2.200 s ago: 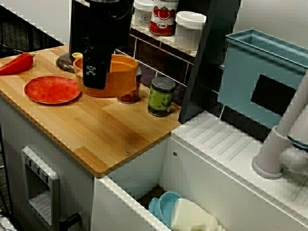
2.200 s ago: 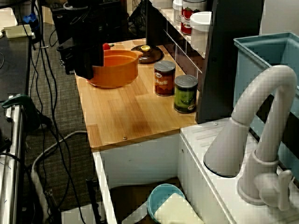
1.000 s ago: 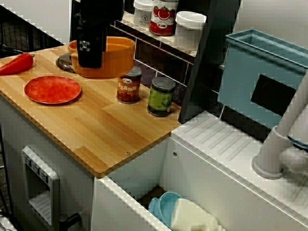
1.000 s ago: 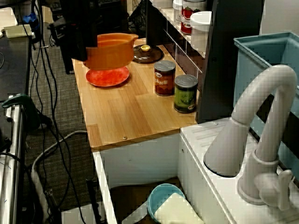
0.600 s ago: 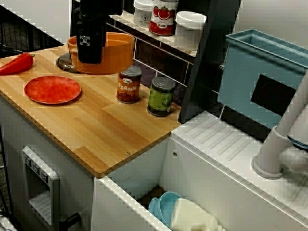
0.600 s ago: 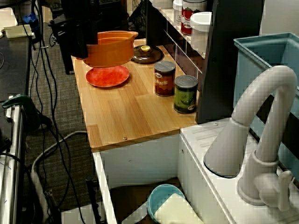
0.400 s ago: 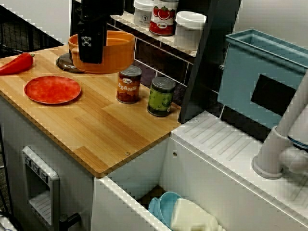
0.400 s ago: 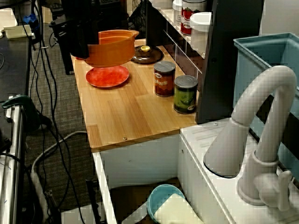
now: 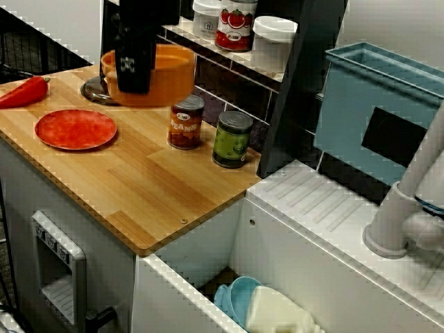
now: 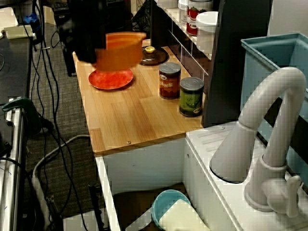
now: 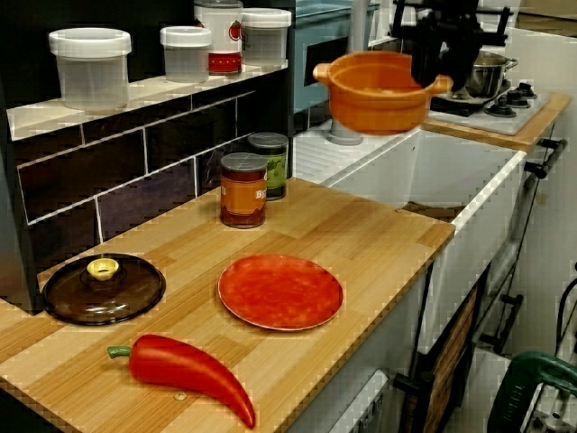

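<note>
Over counter, end effector seemingly grips orange pot.

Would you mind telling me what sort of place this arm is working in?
Probably a mock kitchen set up for testing: a wooden counter, a white sink with a faucet, jars on a tiled shelf, and a stove with a steel pot.

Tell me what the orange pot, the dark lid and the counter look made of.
The pot looks matte, evenly orange: plastic or enamelled metal, cannot tell which. The lid is dark brown, glossy, seemingly see-through: likely tinted glass or plastic. The counter shows light wood strips with grain, satin finish.
</note>
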Robot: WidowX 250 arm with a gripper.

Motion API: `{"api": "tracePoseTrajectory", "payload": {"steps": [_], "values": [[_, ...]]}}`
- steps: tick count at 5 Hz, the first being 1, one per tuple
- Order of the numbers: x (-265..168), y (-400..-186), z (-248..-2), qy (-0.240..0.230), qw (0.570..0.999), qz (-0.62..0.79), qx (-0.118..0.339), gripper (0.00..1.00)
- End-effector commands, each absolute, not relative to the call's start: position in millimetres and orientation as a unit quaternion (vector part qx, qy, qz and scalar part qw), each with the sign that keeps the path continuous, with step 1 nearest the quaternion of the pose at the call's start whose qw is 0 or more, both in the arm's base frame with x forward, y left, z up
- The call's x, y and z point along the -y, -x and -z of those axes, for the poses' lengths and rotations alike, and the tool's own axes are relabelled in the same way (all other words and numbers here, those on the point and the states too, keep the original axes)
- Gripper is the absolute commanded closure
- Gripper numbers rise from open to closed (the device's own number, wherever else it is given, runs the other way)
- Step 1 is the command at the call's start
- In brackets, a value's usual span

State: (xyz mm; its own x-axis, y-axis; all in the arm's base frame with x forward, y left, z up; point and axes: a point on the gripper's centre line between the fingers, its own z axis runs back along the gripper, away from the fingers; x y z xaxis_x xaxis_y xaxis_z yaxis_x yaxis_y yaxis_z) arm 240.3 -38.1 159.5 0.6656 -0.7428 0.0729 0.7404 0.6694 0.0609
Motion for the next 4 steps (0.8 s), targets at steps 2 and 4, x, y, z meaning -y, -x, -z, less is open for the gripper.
{"api": "tracePoseTrajectory", "payload": {"steps": [2, 4], "values": [[51.5, -247.7, -130.2, -0.039, 0.912, 0.409, 0.021, 1.0], [45.7, -241.9, -113.9, -0.043, 0.914, 0.403, 0.022, 1.0]]}}
